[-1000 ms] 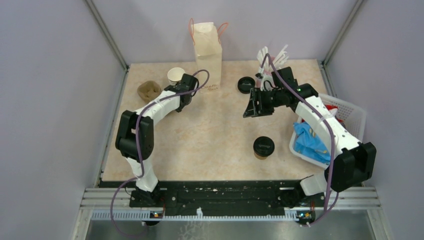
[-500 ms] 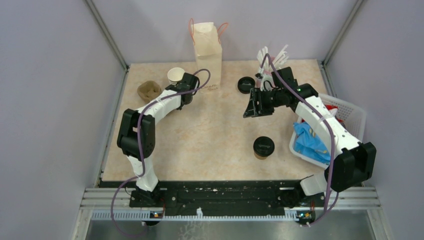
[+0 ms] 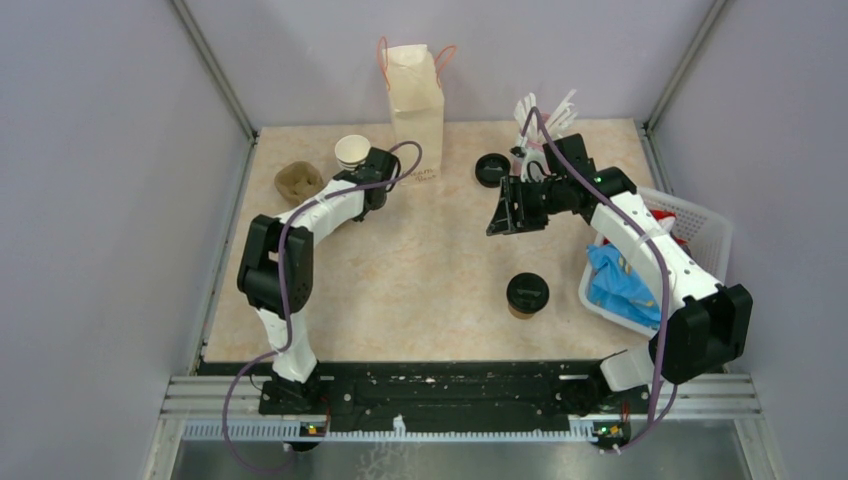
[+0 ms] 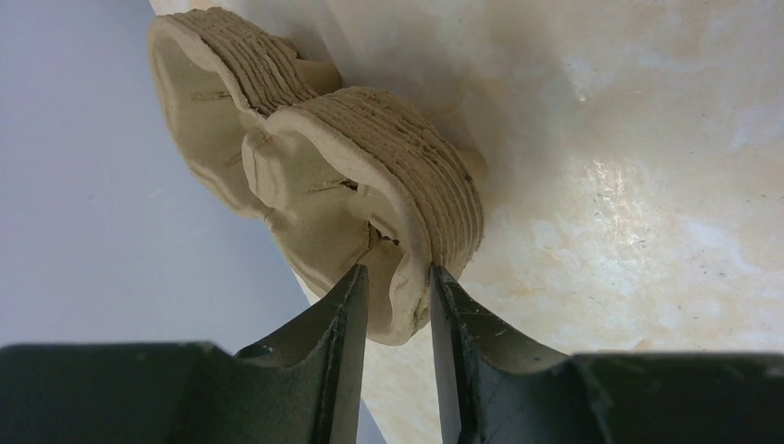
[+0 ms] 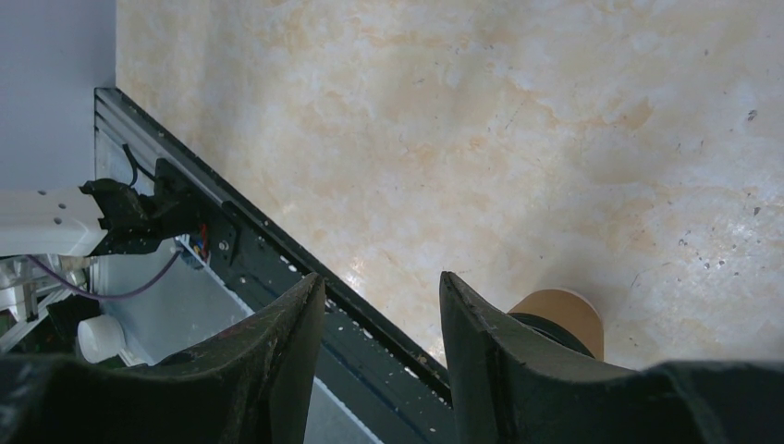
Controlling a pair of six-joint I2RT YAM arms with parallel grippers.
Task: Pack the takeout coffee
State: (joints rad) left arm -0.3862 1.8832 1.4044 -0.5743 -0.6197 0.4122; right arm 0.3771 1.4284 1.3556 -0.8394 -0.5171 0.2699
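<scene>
1. Table (image 3: 440,260): a paper bag (image 3: 415,95) stands at the far edge and a white basket (image 3: 700,235) at the right.
2. Left arm (image 3: 300,215): the elbow has crept slightly forward over the last second. This is the only visible change, and the right arm (image 3: 640,235) is unmoved.
3. Left gripper (image 4: 396,277): the fingers are narrow, closing around the rim of a moulded-pulp cup carrier (image 4: 370,148). A carrier is probably being fetched first.
4. Right gripper (image 5: 381,287): partly open and empty, hovering mid-table.
5. Takeout coffee (image 3: 527,294): lidded and upright at front right near the basket, untouched. Packing has not yet begun.
</scene>
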